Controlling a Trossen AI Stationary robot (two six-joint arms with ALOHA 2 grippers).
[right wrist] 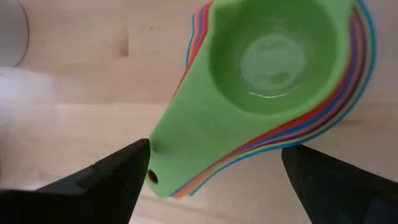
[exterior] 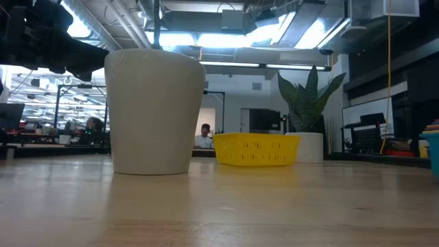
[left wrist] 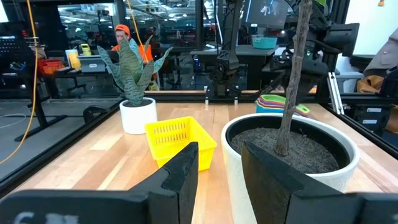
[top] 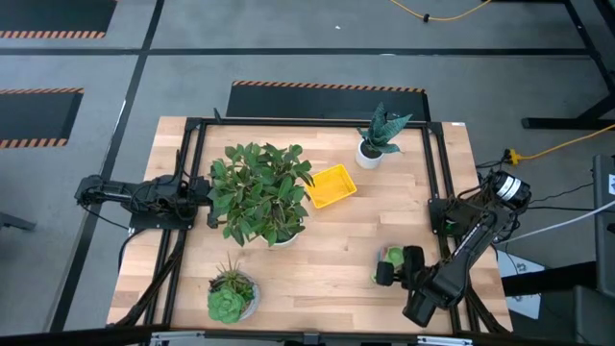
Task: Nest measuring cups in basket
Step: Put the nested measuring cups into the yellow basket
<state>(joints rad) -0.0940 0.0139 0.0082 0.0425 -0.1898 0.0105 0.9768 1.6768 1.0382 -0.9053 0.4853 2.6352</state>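
Hovering over the nested measuring cups (right wrist: 273, 81), right gripper (top: 392, 264) fingers spread wide.
Left gripper (top: 204, 190) waits beside the leafy plant (top: 259, 192), fingers partly parted, empty; basket (top: 330, 185) well apart.

Bright overhead room light, perhaps backlit low view; blurred close-up measuring cups (right wrist: 273, 87).

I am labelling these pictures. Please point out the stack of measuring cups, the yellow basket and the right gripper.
stack of measuring cups (right wrist: 273, 62): right wrist view, green top cup's bowl.
yellow basket (top: 330, 186): high view, its floor.
right gripper (right wrist: 214, 171): right wrist view, between its open fingertips.
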